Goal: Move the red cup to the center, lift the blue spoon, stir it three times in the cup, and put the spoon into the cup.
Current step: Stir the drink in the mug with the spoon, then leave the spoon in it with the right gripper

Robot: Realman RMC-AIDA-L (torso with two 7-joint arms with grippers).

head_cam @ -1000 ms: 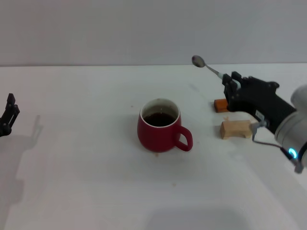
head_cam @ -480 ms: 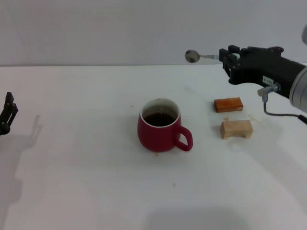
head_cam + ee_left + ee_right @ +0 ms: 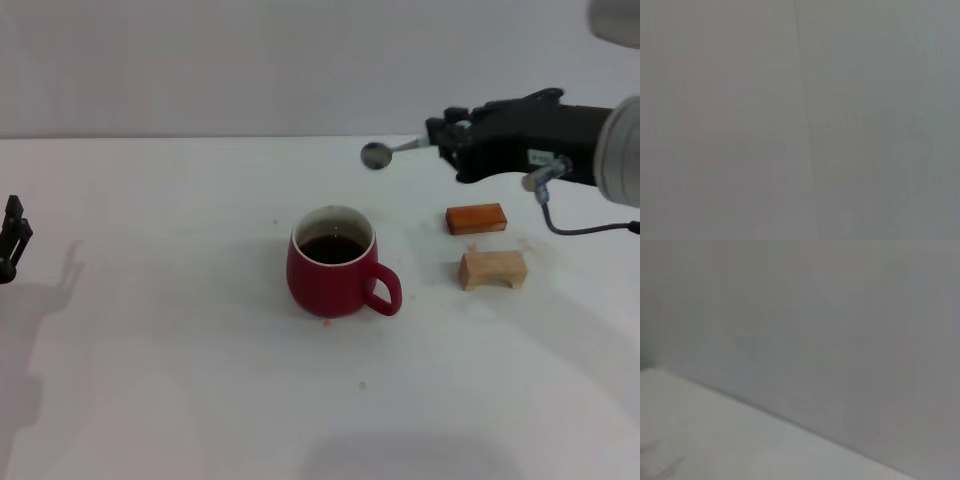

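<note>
Holding the blue spoon (image 3: 392, 150) by its handle end, the right gripper (image 3: 447, 134) sits in the upper right of the head view, raised above the desk (image 3: 170, 350). Its dark fingers (image 3: 452, 128) are pinched on the spoon's handle, which is hidden inside the grip, so only the grey metal neck and bowl show. The spoon lies nearly level and points toward the left of the frame, its bowl at the free end, slightly lower than the gripped end. The bowl hangs in the air above and to the right of the red cup (image 3: 337, 262), apart from it and not over its mouth.

The red cup stands upright near the middle of the frame on the white desk, its loop handle turned toward the lower right. Dark liquid shows inside against the white inner wall.

To the right of the cup, below the right gripper, two small blocks rest on the desk: an orange-brown block (image 3: 476, 218) farther back and a pale wooden block (image 3: 492, 269) just in front of it, the two close but not touching.

The left gripper (image 3: 10, 240) is at the far left edge of the frame, well away from the cup; whether its fingers are spread or pressed together cannot be told. The left wrist view shows only plain grey surface; the right one shows the white desk meeting the grey wall.
</note>
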